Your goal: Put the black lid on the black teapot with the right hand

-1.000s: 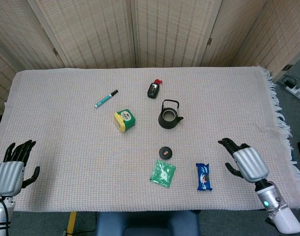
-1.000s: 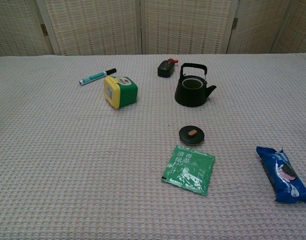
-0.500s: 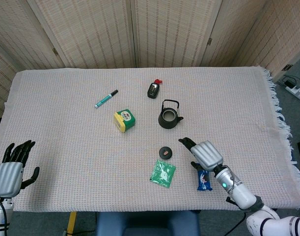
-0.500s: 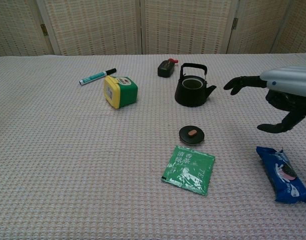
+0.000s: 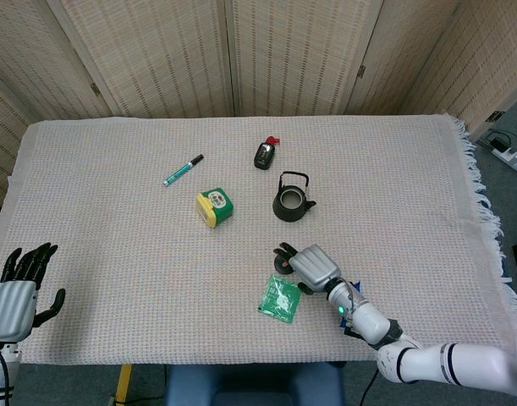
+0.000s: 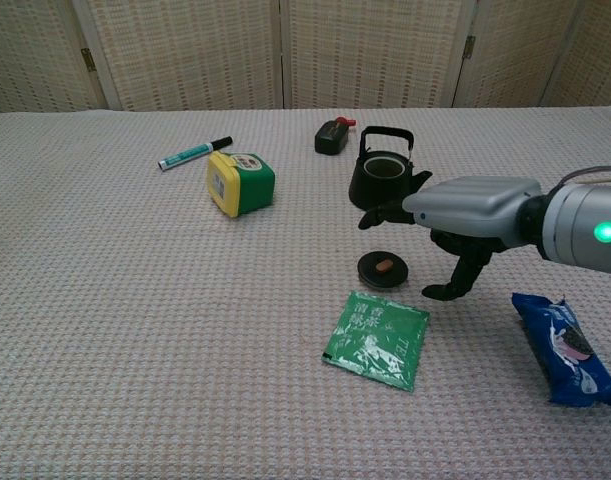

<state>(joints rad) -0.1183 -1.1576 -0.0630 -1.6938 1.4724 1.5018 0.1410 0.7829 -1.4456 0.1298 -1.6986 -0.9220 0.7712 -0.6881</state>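
Basically nothing done: right hand (image 6: 465, 215) hovers w/ fingers spread, empty, just above black lid (image 6: 383, 269) on cloth, near of black teapot (image 6: 385, 183). Grasp, lift, placing left.

I count one black teapot (image 5: 291, 200) at centre frame and one black lid (image 6: 382, 269) just below it. One marker pen (image 5: 183, 170) lies upper left. One green-and-yellow box (image 5: 215, 207), one small black bottle (image 5: 265, 154), one green sachet (image 5: 280, 298), one blue snack packet (image 6: 567, 347). Two hands: left hand (image 5: 18, 292), right hand (image 5: 312, 266).
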